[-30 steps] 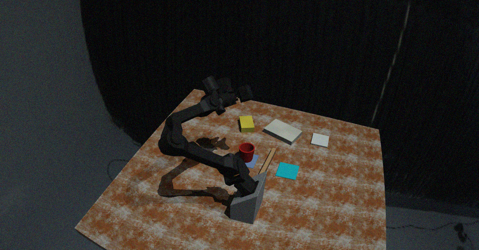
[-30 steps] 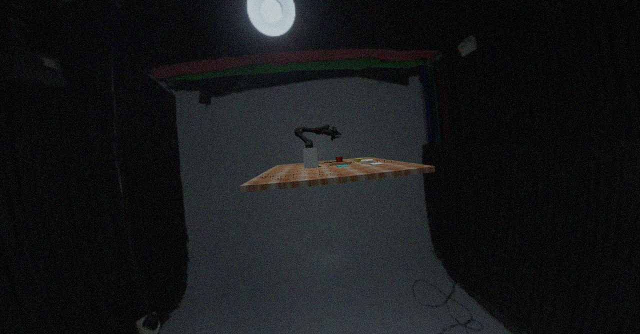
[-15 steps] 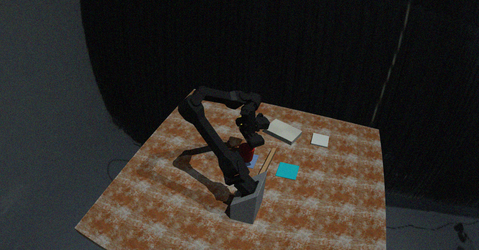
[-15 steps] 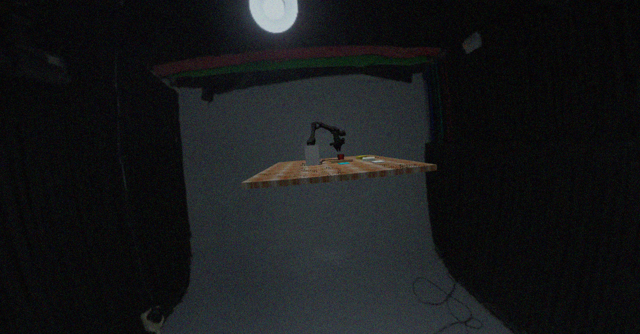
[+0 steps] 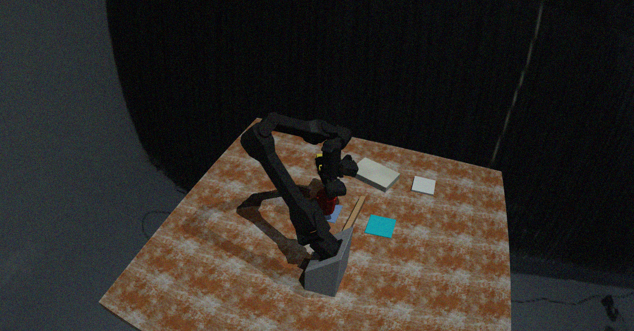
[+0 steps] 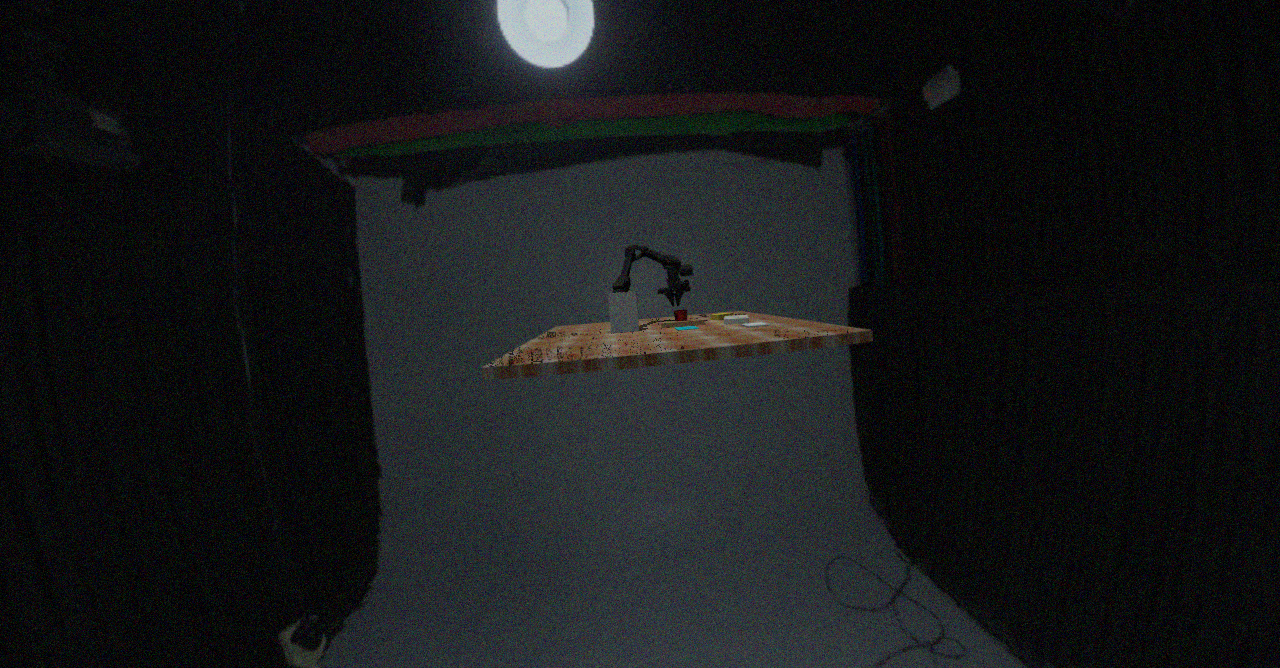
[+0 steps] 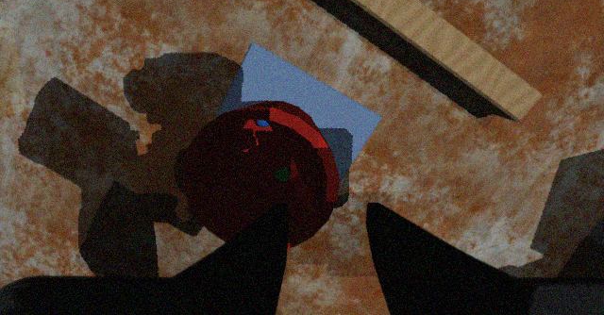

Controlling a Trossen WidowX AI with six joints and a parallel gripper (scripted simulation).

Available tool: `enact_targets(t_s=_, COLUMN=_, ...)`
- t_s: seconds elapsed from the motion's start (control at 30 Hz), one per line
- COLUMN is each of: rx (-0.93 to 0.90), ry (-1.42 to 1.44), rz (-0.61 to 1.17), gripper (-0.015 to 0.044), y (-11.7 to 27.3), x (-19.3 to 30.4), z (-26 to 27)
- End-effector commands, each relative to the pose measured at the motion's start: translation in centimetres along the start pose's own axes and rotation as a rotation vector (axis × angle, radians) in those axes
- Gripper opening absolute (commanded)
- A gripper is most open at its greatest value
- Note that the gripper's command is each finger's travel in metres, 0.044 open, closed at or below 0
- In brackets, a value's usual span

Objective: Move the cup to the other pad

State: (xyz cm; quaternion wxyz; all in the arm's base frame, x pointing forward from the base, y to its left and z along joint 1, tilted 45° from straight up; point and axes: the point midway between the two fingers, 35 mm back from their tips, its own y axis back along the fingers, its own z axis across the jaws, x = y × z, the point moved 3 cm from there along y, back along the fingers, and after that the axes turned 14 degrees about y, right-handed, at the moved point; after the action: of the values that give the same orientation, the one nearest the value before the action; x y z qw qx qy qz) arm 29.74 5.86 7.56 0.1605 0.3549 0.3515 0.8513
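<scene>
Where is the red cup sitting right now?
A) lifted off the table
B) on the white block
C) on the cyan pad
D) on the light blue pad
D: in the wrist view the red cup stands on the light blue pad.

I'm looking at what reads as a photo or filming studio — a pale backdrop sweep [image 6: 608,485] curves from wall down into floor, dark curtains [image 6: 1074,350] hang on both sides, and one round lamp [image 6: 545,10] glares overhead. Loose cable [image 6: 881,588] lies coiled on the floor, I think — it's dim. The mottled orange table [image 6: 572,355] stands mid-sweep.
</scene>
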Motion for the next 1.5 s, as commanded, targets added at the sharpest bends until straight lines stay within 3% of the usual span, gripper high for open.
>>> enact_targets(t_s=0.0, rx=0.002, ry=-0.009, rz=0.010, gripper=0.0148, y=-0.7, x=-0.1, z=-0.1)
enact_targets(t_s=1.47, rx=0.000, ry=-0.009, rz=0.013, gripper=0.0148, y=-6.5, x=0.1, z=-0.2)
